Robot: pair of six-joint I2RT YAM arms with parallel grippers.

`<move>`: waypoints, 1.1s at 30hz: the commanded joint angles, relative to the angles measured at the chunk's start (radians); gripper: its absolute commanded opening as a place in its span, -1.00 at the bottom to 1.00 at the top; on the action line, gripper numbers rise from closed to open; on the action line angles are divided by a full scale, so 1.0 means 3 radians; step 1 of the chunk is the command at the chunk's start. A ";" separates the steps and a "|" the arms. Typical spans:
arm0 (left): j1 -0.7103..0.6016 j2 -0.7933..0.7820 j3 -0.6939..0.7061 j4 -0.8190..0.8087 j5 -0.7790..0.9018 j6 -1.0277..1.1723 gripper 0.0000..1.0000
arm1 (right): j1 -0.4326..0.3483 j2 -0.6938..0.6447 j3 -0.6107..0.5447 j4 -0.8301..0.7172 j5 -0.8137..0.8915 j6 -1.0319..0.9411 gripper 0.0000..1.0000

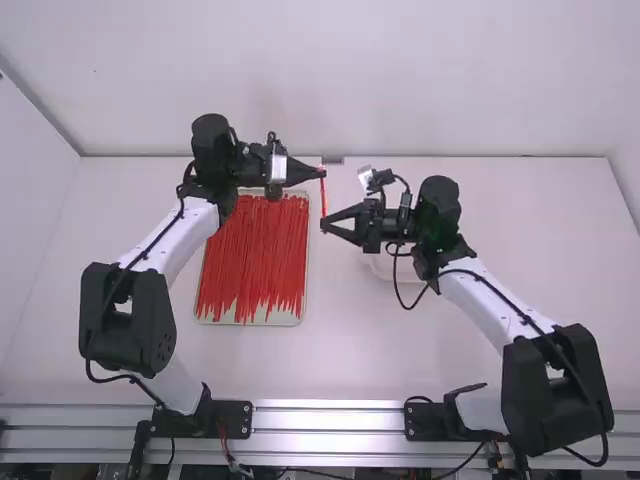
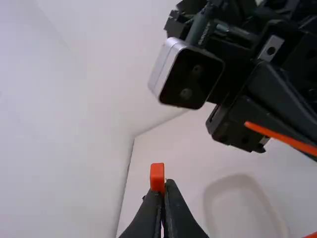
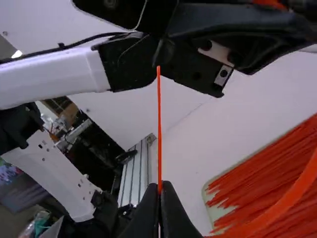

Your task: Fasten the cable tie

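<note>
— Where is the cable tie [image 3: 159, 129] held, and by what?

— Its thin tail is pinched between the pressed-together fingers of the right gripper [image 1: 324, 222], the nearer of the two. From there the strap is seen running straight away, up the table, to the left gripper [image 1: 316, 173], whose fingers are clamped on the square head [image 2: 157, 176].

— So the long axis is laid from one gripper to the other?

— It is, front to back, with the head beyond the tail tip. Whether the tip is entered in the head's slot cannot be told, as it is lost against the black of the left gripper. A curved orange length is also seen close by the right gripper, but the held tie is straight, not looped.

— Which arm is better placed for the feed?

— The right one, it is judged. The tail is carried by it and pointed at the head, which need only be held steady.

— And the count?

— One tie is in work and two grippers are engaged. One tray [image 1: 250, 321] is set to the left, and on it a pile of red ties [image 1: 255, 255] is heaped, too many to be counted.
</note>
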 commanded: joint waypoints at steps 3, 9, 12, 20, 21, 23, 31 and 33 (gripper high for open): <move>-0.0003 0.0003 0.0067 0.0075 0.0296 0.0062 -0.96 | -0.0005 0.0027 0.0046 0.0000 0.0100 0.0140 -1.00; -0.0033 0.0003 0.0067 0.0117 0.0278 0.0058 -0.95 | 0.0043 0.0027 -0.0003 0.0027 0.0196 0.0197 -1.00; -0.0047 0.0003 0.0067 0.0072 0.0203 0.0060 -0.96 | 0.0084 0.0027 -0.0003 0.0027 0.0235 0.0195 -1.00; -0.0022 0.0003 0.0067 0.0070 0.0209 0.0072 -0.96 | 0.0079 0.0027 -0.0008 0.0028 0.0248 0.0192 -1.00; 0.0017 0.0003 0.0067 0.0070 0.0211 0.0071 -0.96 | 0.0079 0.0027 -0.0004 0.0027 0.0263 0.0181 -1.00; 0.0043 0.0003 0.0067 0.0067 0.0223 0.0070 -0.95 | 0.0079 0.0027 -0.0005 0.0028 0.0278 0.0173 -1.00; 0.0037 0.0003 0.0067 0.0067 0.0299 0.0111 -0.95 | 0.0079 0.0027 -0.0005 0.0029 0.0362 0.0186 -1.00; 0.0020 0.0003 0.0067 0.0051 0.0298 0.0226 -0.96 | 0.0079 0.0027 -0.0005 0.0028 0.0413 0.0235 -1.00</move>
